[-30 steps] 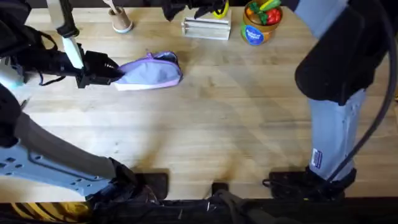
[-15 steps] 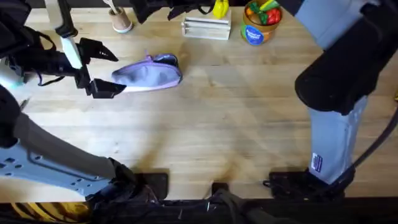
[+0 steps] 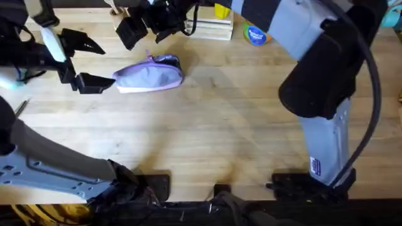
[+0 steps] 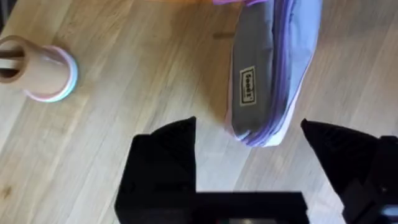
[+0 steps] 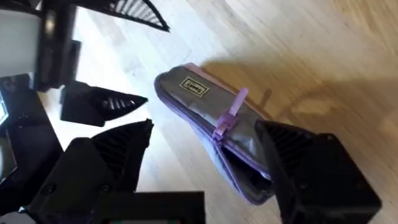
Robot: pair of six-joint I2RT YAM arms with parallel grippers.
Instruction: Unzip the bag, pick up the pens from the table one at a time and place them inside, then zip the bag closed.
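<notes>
Pale wooden planks of the table point(image 3: 226, 125) run from the arm bases at the near edge to a row of clutter at the far edge. Nearest, the left arm rises from its base at lower left and bends toward the far left, where the left gripper point(image 3: 94, 63) lies low over the wood with its black fingers spread wide, holding nothing, one fingertip just beside the near end of the bag point(image 3: 151, 75). One bag lies there, a lavender pouch on its side at far left of centre, its label facing the left wrist camera point(image 4: 249, 84) and a purple zipper pull point(image 5: 227, 118) standing up near its middle. The right arm climbs from lower right and reaches across the middle, so that the right gripper point(image 3: 147, 25) hovers just beyond the bag, fingers also set wide and empty. Farther back stand one tan cup point(image 4: 40, 68), one whitish slatted box and one blue tub point(image 3: 256, 34).
</notes>
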